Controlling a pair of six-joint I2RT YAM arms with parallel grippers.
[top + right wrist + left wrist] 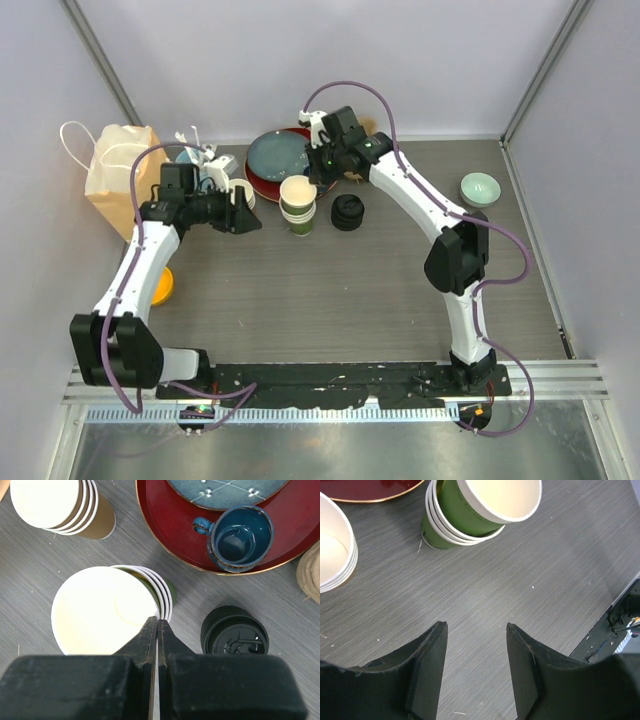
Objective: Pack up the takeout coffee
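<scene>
My left hand [476, 626] is hanging half-open over the bench [545, 580], holding nothing. My right hand [157, 621] is sitting shut at the rim of the top green cup [100, 610], black lids [234, 636] just beside it, red plate [170, 525] beyond.

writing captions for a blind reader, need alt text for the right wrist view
The right gripper, shut, has its tips at the rim of a nested green cup stack on a grey table. Black lids lie to its right, with a brown cup stack and a red plate holding a blue mug beyond.

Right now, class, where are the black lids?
Top view: the black lids sit centre back, just right of the green cup stack, near the red plate.
</scene>
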